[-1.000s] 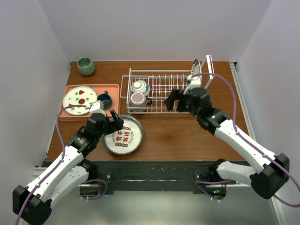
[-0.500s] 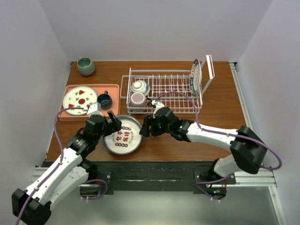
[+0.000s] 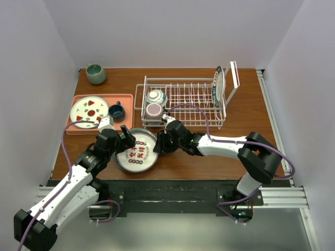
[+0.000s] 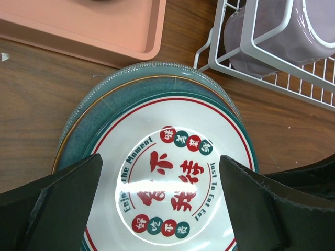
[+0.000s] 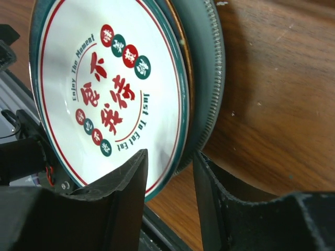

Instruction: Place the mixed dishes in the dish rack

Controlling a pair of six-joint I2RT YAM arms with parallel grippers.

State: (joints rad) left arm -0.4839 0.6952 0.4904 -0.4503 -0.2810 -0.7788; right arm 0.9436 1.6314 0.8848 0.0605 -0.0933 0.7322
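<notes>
The large lettered white plate point(image 3: 137, 151) point(image 4: 172, 172) point(image 5: 104, 78) with the teal rim lies on the plain teal plate point(image 3: 145, 132) point(image 4: 84, 130) point(image 5: 207, 78) at the front left of the table. My left gripper point(image 3: 124, 142) point(image 4: 165, 209) hovers wide open over the white plate. My right gripper point(image 3: 158, 144) point(image 5: 169, 155) straddles the stack's right rim. Its jaws are narrow, with a gap still showing. The dish rack point(image 3: 180, 99) holds the blue-and-white bowl point(image 3: 156, 97), the pinkish mug point(image 3: 154, 110) point(image 4: 282, 36) and one plate point(image 3: 219, 86) on edge at its right end.
The salmon-pink tray point(image 3: 78, 128) point(image 4: 104, 31), left of the rack, carries a white plate with red fruit marks point(image 3: 89, 109) and a dark blue cup point(image 3: 116, 111). At the back left corner is a grey-green cup point(image 3: 96, 73). The rack's near left corner sits close to the stack.
My right arm swung from the rack's right end down to the plate stack's right rim, its jaws narrowing on the way. The left arm barely moved.
</notes>
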